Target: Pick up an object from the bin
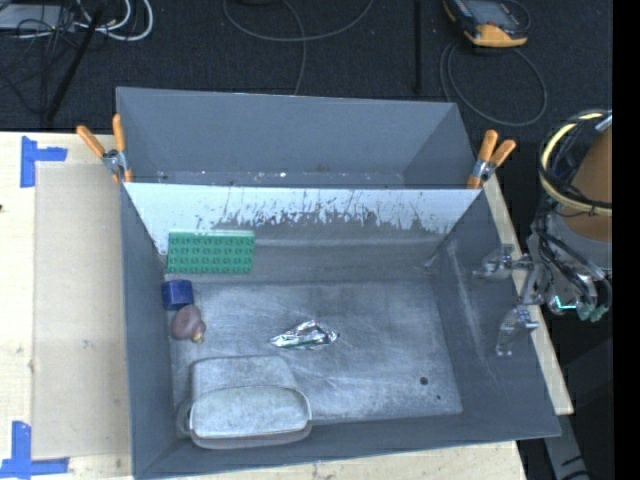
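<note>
Gripper (pixel 510 298): over the right wall of the bin (pixel 300 128), near the rim, well apart from every loose thing.
Grip: wide or narrow, I cannot tell from here.
Nearest thing: crumpled silver foil scrap (pixel 304 337), mid-floor.
Left side: green studded plate (pixel 210 253); below it a blue block (pixel 178 293) just beside a brownish lump (pixel 187 323).
Front-left corner: grey pouch (pixel 248 408).

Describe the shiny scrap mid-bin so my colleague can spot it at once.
Start at the grey bin and look to the middle of its floor. The crumpled silver foil scrap lies alone there, right of the brown lump; it alone glints.
</note>
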